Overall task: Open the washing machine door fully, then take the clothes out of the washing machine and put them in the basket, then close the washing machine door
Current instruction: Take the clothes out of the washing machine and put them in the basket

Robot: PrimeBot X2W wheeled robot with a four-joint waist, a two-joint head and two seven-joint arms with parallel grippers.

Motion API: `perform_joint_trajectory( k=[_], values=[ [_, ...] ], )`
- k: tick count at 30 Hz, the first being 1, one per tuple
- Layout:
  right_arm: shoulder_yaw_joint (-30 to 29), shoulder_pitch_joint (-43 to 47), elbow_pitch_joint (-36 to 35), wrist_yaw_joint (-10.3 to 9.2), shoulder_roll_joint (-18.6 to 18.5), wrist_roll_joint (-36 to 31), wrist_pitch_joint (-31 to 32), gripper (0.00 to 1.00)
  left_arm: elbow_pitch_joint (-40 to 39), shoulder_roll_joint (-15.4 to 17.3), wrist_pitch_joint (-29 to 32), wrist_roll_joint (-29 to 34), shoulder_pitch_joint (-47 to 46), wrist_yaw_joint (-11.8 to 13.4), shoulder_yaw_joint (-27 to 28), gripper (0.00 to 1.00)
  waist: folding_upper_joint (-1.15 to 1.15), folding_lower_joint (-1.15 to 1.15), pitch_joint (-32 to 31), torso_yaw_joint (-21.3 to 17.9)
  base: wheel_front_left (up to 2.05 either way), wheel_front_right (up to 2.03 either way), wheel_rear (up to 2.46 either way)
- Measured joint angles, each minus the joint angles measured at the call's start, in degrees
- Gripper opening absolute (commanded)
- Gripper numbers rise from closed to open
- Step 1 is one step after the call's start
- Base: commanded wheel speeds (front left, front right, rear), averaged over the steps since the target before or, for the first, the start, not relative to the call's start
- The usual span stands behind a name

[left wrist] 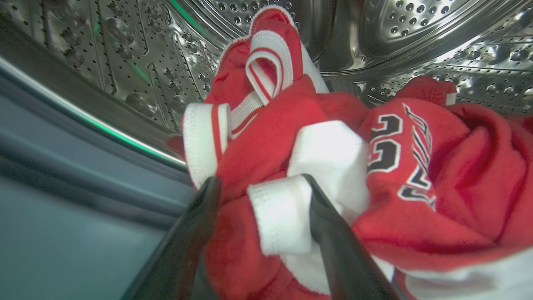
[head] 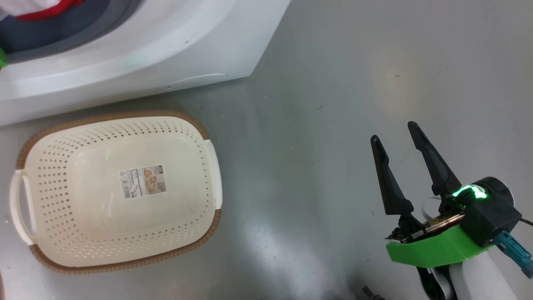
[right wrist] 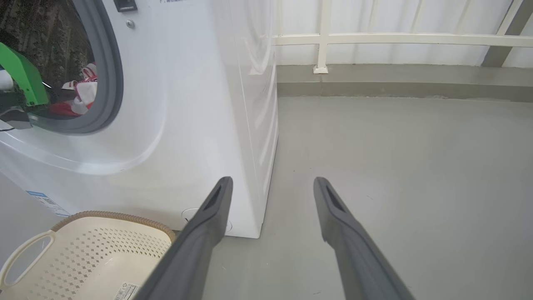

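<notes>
Nearest us, the right jaws stood wide apart, holding nothing, their long tapered dark fingers (head: 389, 179) above the smooth grey floor (head: 316, 125). To the left, the basket (head: 54, 175), a cream rounded rectangle of perforated plastic with a brown woven-look rim, sat on that floor just before the washing machine (head: 166, 46), a paper label (head: 143, 181) stuck to its bottom. Beyond the machine's glossy white front and grey rubber gasket (right wrist: 109, 83), our left jaws were spread apart inside the drum (left wrist: 395, 25), astride a white-hemmed fold of the clothes (left wrist: 270, 141): soft red garments, crumpled against dimpled, perforated steel.
</notes>
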Motion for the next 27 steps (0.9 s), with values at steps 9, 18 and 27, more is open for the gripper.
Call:
perform_joint_trajectory(
  k=[9,18,27],
  values=[
    [-0.51,-0.01,-0.03,0.0,0.0,-0.01,0.0,1.0,-0.12,-0.43,-4.55,-0.52,1.33,-3.82,-0.43,0.0,0.0,0.0,0.25,1.74,0.0,0.0,0.0],
    [-0.59,-0.01,0.14,0.0,-0.01,-0.01,0.0,1.0,-2.24,-0.88,-7.13,-0.9,2.26,-4.86,-1.26,0.0,0.0,0.0,-0.07,3.04,0.0,0.0,0.0],
    [-1.48,-0.01,0.21,0.0,-0.04,-0.03,0.0,1.0,-7.37,-1.6,-8.54,-0.92,4.94,-5.83,-2.13,0.0,0.0,0.0,-0.71,3.59,0.0,0.0,0.0]
  ],
)
